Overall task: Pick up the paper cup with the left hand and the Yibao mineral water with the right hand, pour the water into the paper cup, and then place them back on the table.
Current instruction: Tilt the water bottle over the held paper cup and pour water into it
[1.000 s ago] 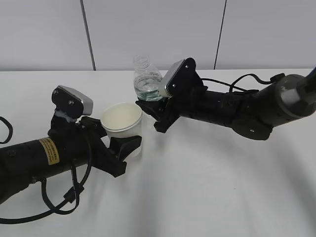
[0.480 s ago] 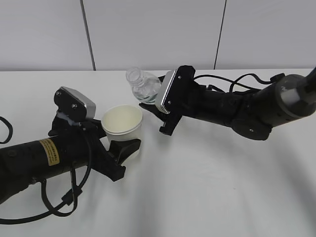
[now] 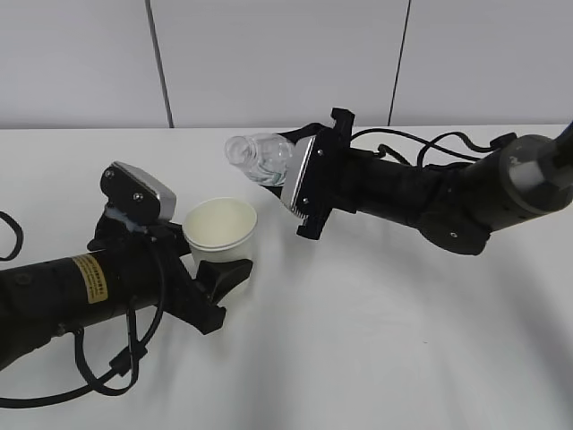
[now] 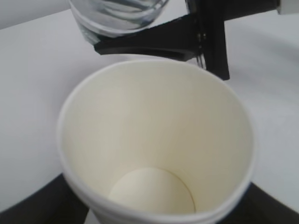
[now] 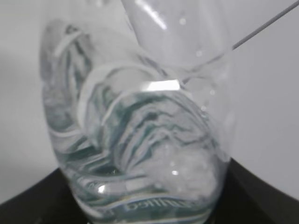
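The white paper cup (image 3: 221, 231) is held upright above the table by my left gripper (image 3: 215, 269), which is shut on its lower wall. In the left wrist view the cup (image 4: 154, 140) fills the frame, cream inside and dry. My right gripper (image 3: 288, 175) is shut on the clear Yibao mineral water bottle (image 3: 260, 156). The bottle is tilted almost level, its open neck pointing left, above and behind the cup's rim. It fills the right wrist view (image 5: 140, 140), with water inside. In the left wrist view the bottle (image 4: 117, 18) hangs just past the cup's far rim.
The white table (image 3: 376, 340) lies under both arms. Black cables (image 3: 107, 367) loop beside the left arm and more trail behind the right arm (image 3: 421, 148). A pale panelled wall (image 3: 269, 54) stands behind the table.
My right gripper has rolled the bottle from upright to nearly level, its neck swinging left and down toward the cup. The left gripper and cup have hardly moved.
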### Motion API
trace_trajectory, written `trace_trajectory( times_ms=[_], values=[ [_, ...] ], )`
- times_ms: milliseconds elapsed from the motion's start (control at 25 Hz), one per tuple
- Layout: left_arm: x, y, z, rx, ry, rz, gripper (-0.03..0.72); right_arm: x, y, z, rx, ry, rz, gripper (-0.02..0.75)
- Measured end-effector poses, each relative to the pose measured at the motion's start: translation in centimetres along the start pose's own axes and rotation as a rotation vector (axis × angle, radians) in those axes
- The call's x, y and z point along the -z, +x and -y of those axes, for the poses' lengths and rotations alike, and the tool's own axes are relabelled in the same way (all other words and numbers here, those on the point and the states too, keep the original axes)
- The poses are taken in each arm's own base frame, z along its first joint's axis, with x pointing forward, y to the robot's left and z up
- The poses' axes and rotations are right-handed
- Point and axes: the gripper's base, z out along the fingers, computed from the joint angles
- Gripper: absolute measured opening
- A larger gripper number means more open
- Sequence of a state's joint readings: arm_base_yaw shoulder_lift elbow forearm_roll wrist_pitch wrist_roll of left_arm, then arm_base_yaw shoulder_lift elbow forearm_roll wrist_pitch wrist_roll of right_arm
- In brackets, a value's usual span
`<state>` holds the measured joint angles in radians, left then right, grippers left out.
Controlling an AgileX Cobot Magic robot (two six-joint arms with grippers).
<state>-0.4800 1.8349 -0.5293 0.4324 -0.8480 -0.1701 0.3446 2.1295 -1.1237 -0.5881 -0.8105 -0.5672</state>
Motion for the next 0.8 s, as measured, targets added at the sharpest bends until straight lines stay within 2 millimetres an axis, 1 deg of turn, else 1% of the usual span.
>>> trace_trajectory(
  times_ms=[280, 800],
  values=[
    [0.0, -0.19, 0.03, 0.0, 0.004, 0.021, 0.454, 0.0, -0.03, 0.08, 0.123, 0.009, 0.002, 0.475],
    [0.01, -0.32, 0.36, -0.027, 0.039, 0.036, 0.454, 0.01, -0.22, 0.34, 0.274, 0.04, 0.019, 0.475]
  ],
)
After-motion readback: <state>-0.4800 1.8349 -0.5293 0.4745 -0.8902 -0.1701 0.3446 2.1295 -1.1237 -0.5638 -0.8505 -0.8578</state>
